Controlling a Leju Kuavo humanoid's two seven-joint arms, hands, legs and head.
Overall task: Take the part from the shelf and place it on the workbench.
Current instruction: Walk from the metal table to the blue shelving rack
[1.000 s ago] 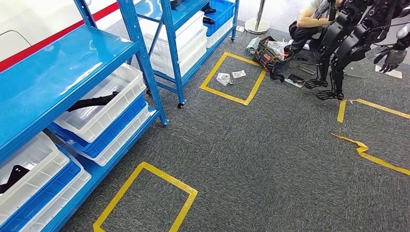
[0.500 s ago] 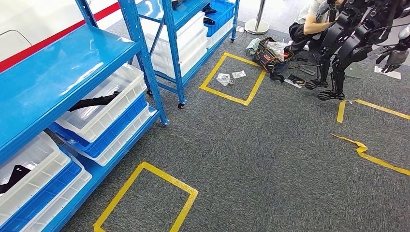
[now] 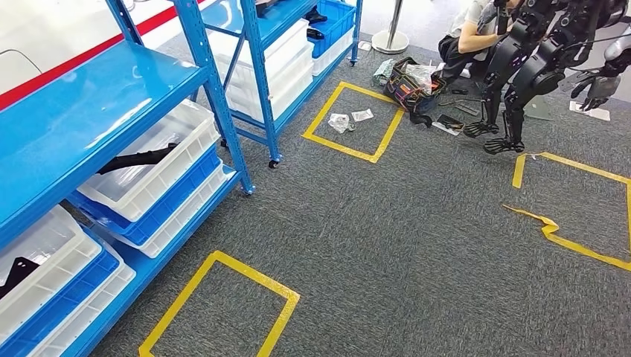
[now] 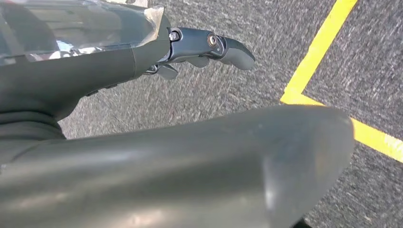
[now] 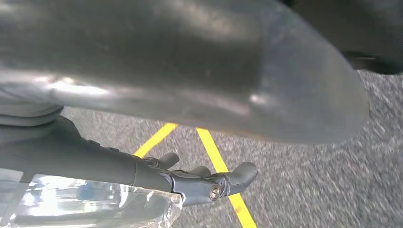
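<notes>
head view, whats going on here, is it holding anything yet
Nothing is held. The left hand and right hand hang over grey carpet, fingers loose. The blue shelf stands to the left, a black part lying in a white bin there. At the far end a person crouches beside another robot.

— Where is the head view looking from?
— It's looking down from high up, facing forward over the grey carpet point(image 3: 417, 245), with the blue shelf point(image 3: 89, 111) running along its left.
— And the wrist views?
— Both are pointing down, close behind each hand, at the same carpet and yellow tape point(image 4: 328, 42).
</notes>
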